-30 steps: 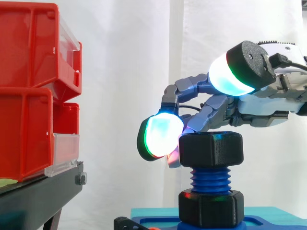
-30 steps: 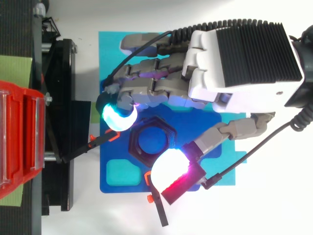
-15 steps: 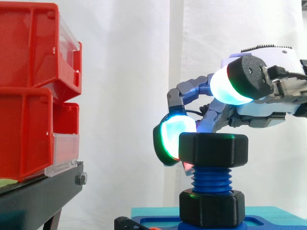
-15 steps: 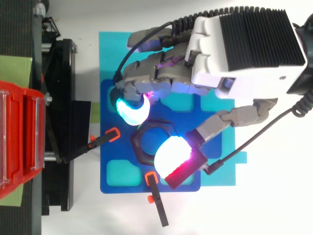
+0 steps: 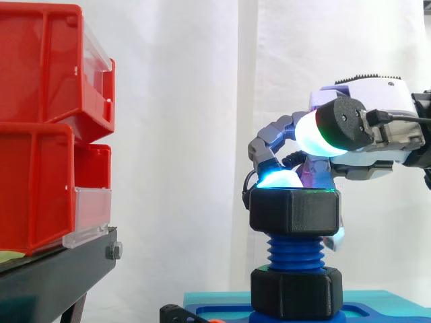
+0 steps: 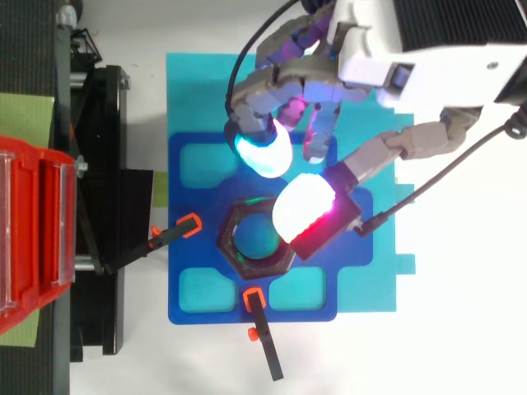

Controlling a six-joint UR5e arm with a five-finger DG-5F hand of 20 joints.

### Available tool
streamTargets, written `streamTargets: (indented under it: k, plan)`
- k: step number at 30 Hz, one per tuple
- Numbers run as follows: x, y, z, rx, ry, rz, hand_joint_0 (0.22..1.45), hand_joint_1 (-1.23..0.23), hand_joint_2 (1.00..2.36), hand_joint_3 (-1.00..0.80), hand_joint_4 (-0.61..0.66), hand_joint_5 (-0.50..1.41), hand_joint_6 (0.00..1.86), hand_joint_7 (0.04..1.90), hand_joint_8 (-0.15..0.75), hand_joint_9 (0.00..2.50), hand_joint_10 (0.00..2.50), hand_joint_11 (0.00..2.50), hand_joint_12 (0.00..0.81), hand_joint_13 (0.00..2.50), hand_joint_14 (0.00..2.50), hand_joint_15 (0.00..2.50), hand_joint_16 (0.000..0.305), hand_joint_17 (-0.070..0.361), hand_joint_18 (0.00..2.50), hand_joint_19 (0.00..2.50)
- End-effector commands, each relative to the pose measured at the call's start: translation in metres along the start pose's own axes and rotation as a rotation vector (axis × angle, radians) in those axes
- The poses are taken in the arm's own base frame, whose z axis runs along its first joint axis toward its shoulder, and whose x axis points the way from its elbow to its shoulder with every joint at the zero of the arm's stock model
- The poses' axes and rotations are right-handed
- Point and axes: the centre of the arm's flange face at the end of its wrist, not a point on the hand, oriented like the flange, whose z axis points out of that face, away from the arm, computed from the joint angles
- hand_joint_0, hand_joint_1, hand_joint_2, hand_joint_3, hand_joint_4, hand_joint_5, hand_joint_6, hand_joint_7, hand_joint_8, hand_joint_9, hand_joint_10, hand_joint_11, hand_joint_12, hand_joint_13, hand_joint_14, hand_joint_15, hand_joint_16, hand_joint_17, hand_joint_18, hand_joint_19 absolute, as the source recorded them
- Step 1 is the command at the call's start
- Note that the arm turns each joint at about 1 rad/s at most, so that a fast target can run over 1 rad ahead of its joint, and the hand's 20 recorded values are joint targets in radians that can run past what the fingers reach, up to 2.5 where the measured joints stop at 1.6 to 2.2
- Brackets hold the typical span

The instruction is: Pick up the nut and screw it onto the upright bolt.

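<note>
Black hexagonal plastic nut (image 5: 294, 211) sits on the blue threaded upright bolt (image 5: 296, 250), at the bolt's upper end with several turns of thread bare beneath it. Below those, a second black hexagonal collar (image 5: 295, 293) sits at the bolt's foot. The bolt stands near the middle of a dark blue base plate with teal recesses (image 6: 188, 284), and the plate lies on a teal mat (image 6: 193, 90). The robot hand (image 6: 436, 70) reaches in over the plate's far edge, part-open, with its fingers arched downward and nothing in its grasp. From above, one cyan-glowing fingertip (image 6: 262, 150) is apart from the nut, over the plate toward the far edge. In the side view it shows just over the nut's top rim, behind it. The large thumb pad (image 6: 306, 207), white with a magenta-red edge, overlaps one corner of the nut from above. The side view puts it clear above the nut's top face. Two thin black clamp arms with orange tips (image 6: 188, 225) point in at the bolt from the plate's edges. Red plastic bins (image 5: 40, 128) are stacked on a black stand (image 5: 54, 276), well apart from the plate. A white curtain (image 5: 182, 134) hangs behind.
</note>
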Motion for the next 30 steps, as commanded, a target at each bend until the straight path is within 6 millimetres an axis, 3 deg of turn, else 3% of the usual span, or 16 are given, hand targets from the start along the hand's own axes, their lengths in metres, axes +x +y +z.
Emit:
streamTargets:
  k: [1,4,8,11,14,22,30]
  plan:
    - [-0.005,-0.004,-0.001,-0.005,-0.003,-0.001,0.52,-0.38,1.0,-0.5,0.01,0.03,0.73,1.14,0.178,1.61,0.0,0.12,0.168,1.22,0.0,0.08,0.005,0.011,0.86,0.0]
    - [-0.016,-0.004,0.001,-0.018,-0.013,-0.003,0.51,-0.34,1.0,-0.5,0.14,0.03,0.5,1.5,0.235,1.46,0.0,0.11,0.202,1.07,0.0,0.04,0.01,0.022,0.72,0.0]
    - [-0.028,0.003,0.006,-0.039,-0.015,-0.007,0.49,-0.31,1.0,-0.5,0.24,-0.06,0.5,1.04,0.244,1.19,0.0,0.0,0.231,0.9,0.0,0.0,0.016,0.035,0.54,0.0]
    - [-0.026,0.009,0.009,-0.049,-0.015,-0.005,0.49,-0.3,1.0,-0.5,0.22,-0.11,0.5,0.82,0.235,1.0,0.0,0.0,0.245,0.78,0.0,0.0,0.02,0.045,0.45,0.0]
    - [-0.024,0.013,0.011,-0.057,-0.017,-0.007,0.48,-0.29,1.0,-0.5,0.2,-0.13,0.5,0.73,0.223,0.92,0.0,0.0,0.254,0.72,0.0,0.0,0.023,0.053,0.39,0.0]
    - [-0.007,0.025,0.016,-0.066,0.008,0.0,0.47,-0.27,1.0,-0.5,0.19,-0.14,0.5,0.65,0.212,0.77,0.0,0.0,0.262,0.6,0.0,0.0,0.029,0.065,0.27,0.0]
    - [0.002,0.035,0.014,-0.06,0.052,0.006,0.47,-0.25,1.0,-0.5,0.2,-0.13,0.5,0.71,0.213,0.71,0.0,0.0,0.276,0.54,0.0,0.0,0.03,0.068,0.21,0.0]
